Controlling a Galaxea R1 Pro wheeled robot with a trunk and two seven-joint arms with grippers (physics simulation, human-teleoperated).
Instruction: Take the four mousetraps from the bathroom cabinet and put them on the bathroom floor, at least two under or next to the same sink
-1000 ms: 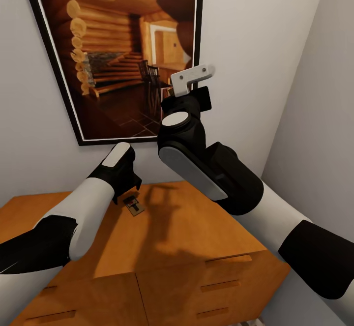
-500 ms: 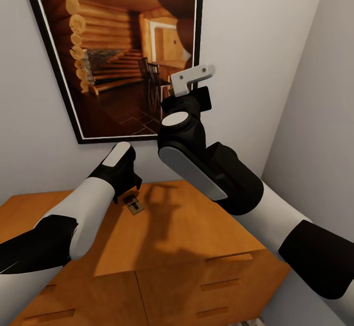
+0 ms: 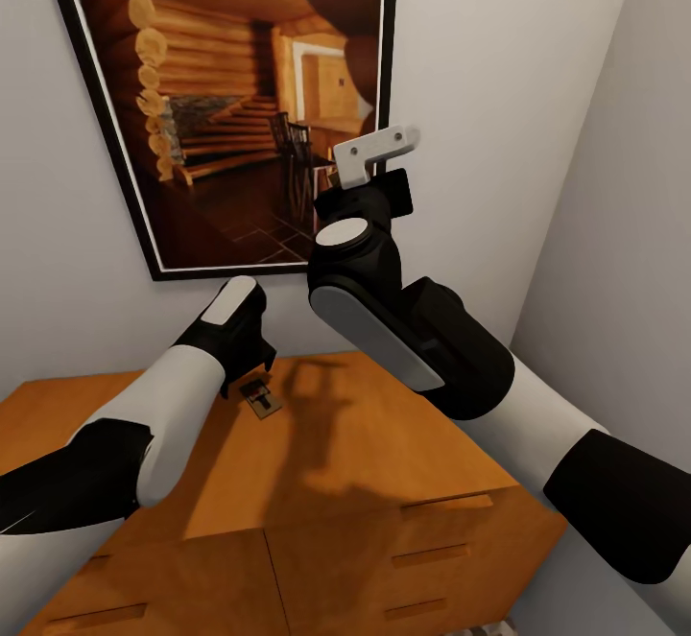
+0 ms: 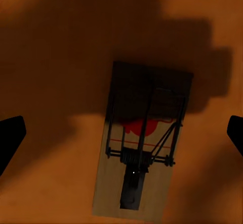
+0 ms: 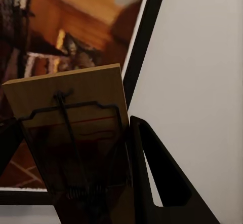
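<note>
Mousetrap (image 3: 260, 399) flat on cabinet (image 3: 384, 444) top, near back wall, just beside and below left gripper (image 3: 251, 367); second mousetrap (image 5: 76, 133) clamped in right gripper (image 5: 76, 193), raised high in front of framed picture (image 3: 230, 99)

Left wrist view: mousetrap (image 4: 144, 138) straight below the camera, wooden board lying in the arm's shadow, wire bar and spring on top, red mark near the middle; dark fingertips (image 4: 10, 138) far out at either edge, spread wide, well apart from the board, touching nothing

Right wrist view: board held upright, pale top edge up, wire frame facing the camera, black finger (image 5: 152, 178) pressed along one long side, other side lost in shadow; behind it, picture frame's black border and plain white wall (image 5: 202, 82)

Head view: right gripper (image 3: 369, 161) pointed upward at picture's lower right corner, forearm bent over cabinet; left arm reaching forward and down toward cabinet's back edge; slot-handled drawers (image 3: 432, 554) shut along cabinet front; grey side wall at right
</note>
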